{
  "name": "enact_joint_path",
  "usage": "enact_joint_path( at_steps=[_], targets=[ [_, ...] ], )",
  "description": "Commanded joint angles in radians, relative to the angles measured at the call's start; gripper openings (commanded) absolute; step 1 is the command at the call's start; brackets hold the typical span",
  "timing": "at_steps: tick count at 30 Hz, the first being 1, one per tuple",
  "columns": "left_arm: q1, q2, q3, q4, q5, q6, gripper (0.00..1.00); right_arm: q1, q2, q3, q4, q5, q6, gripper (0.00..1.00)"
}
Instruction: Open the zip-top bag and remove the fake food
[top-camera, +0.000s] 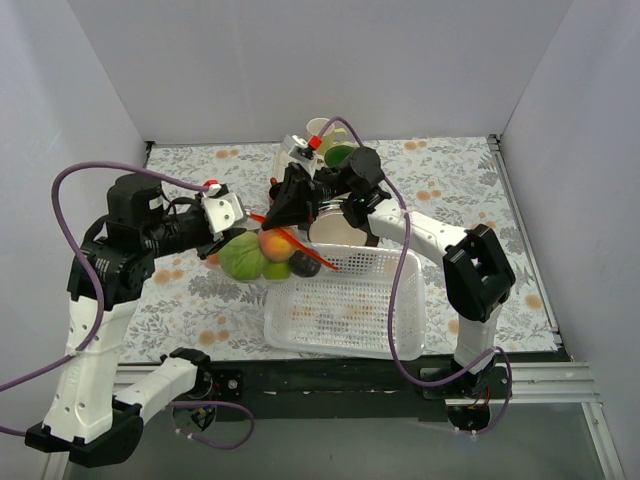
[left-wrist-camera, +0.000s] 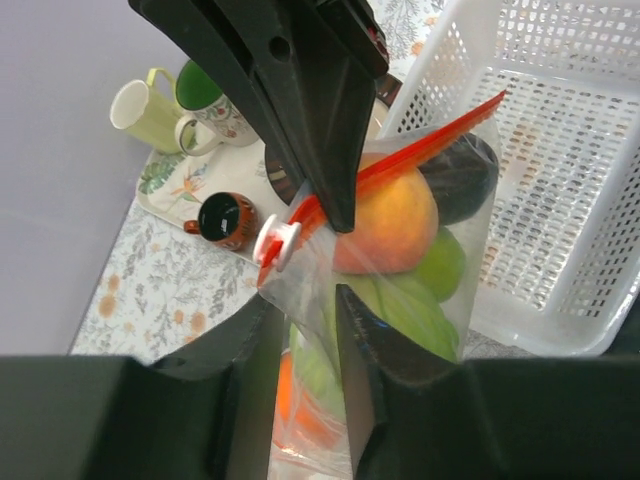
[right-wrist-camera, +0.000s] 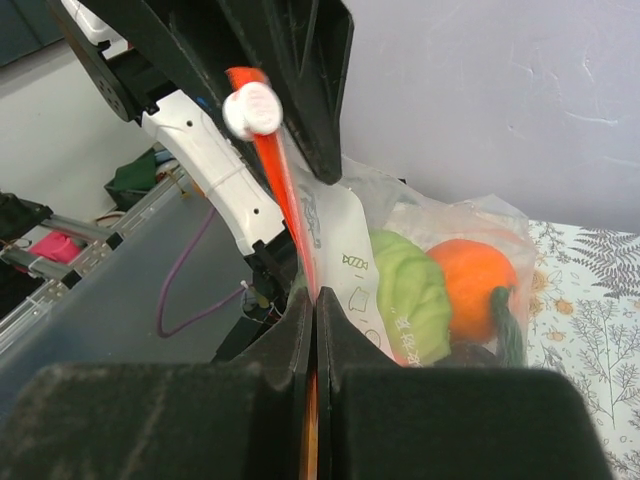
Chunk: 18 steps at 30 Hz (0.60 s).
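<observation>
Zip-top bag of fake food hangs above the worktop, right claw clamped on its orange-red zip strip; left claw straddles its film, grip unclear.

1. zip-top bag — thin clear plastic film, glossy and crinkled; its zip strip is smooth orange-red plastic, with a white plastic slider.
2. fake food: moulded plastic. The peach looks matt, the dark plum shiny.
3. basket: white perforated plastic with a slight sheen.
4. worktop — matt covering printed with leaves; whether cloth or paper cannot be told.
5. left tool: matt black and faintly grainy.
6. mugs: glossy, glazed look.
</observation>
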Motion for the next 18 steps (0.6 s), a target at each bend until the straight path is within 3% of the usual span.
enact_joint_path(
  at_steps=[1,3,4,6,7,9,12,16,18],
  targets=[
    [-0.002,0.027,0.036,-0.095,0.020,0.045,0.18,-0.002,0.005,0.057,0.059,0.005,0.012,0.01],
    [-0.002,0.063,0.059,-0.139,0.020,0.051,0.07,-0.006,0.005,0.065,0.055,0.014,0.012,0.24],
    [-0.002,0.073,0.068,-0.152,0.020,0.054,0.03,-0.008,0.002,0.065,0.058,0.023,0.009,0.48],
    [-0.002,0.109,0.091,-0.183,0.012,0.053,0.00,-0.009,-0.011,0.065,0.049,0.028,-0.009,0.66],
    [-0.002,0.116,0.094,-0.184,0.003,0.048,0.00,-0.011,-0.015,0.066,0.035,0.037,-0.041,0.82],
    [-0.002,0.117,0.097,-0.175,0.000,0.037,0.00,-0.009,-0.040,0.068,-0.032,0.051,-0.092,0.96],
    [-0.002,0.091,0.070,-0.108,-0.016,-0.001,0.00,-0.008,-0.092,0.039,-0.092,0.110,-0.211,0.98],
    [-0.002,0.069,0.048,-0.060,-0.026,-0.018,0.00,0.026,-0.173,-0.003,-0.389,0.297,-0.507,0.98],
    [-0.002,0.072,0.048,-0.058,-0.033,-0.029,0.00,0.051,-0.207,-0.033,-0.421,0.374,-0.619,0.98]
  ],
)
